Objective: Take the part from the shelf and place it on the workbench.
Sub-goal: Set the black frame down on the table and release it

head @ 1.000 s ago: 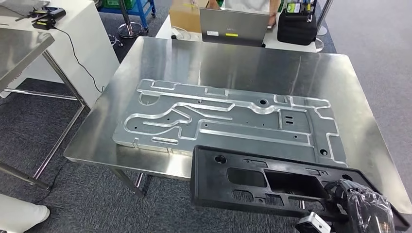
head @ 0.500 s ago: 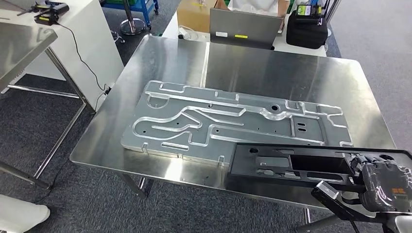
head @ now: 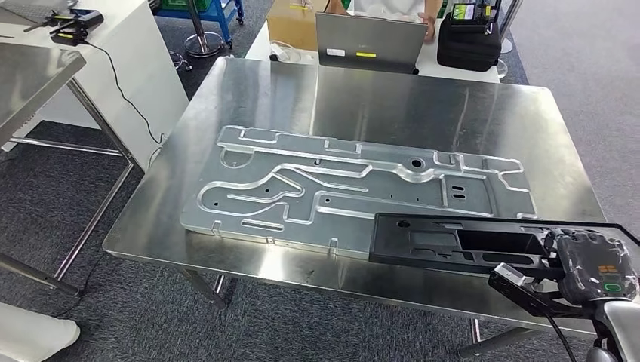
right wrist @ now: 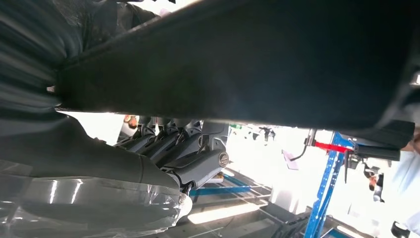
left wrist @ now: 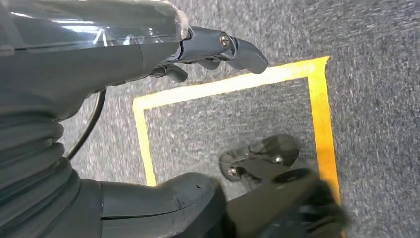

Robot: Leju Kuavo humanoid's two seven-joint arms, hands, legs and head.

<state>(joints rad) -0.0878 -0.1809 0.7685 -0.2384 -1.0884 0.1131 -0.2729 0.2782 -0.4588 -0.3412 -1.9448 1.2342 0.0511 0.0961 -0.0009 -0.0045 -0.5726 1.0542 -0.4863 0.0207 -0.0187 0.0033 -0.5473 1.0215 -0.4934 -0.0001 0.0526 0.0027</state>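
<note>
Nearest the camera in the head view, the right robot hand [head: 591,265] grips one end of the single black part [head: 483,247], fingers wrapped around the part's edge. The right wrist view shows the same hold from below: dark fingers [right wrist: 190,144] curled under the part's underside [right wrist: 237,64]. Gripping at the end lets the long piece reach out over the table [head: 392,98] while the arm stays back from the edge.

The part is at the table's near right edge, roughly level and lengthwise along that edge, with its far side over the corner of the one large machined aluminium plate [head: 340,188]. Whether it already rests on the surface or hangs just above cannot be told. Judging by this, the placing step is still under way and release is yet to come.

The left robot hand [left wrist: 208,49] hangs over grey carpet marked with yellow tape [left wrist: 317,124], its fingers partly curled around nothing.

Farther off, beyond the table, stand one laptop [head: 368,41], one cardboard box [head: 290,23] and one black bag [head: 468,41].
</note>
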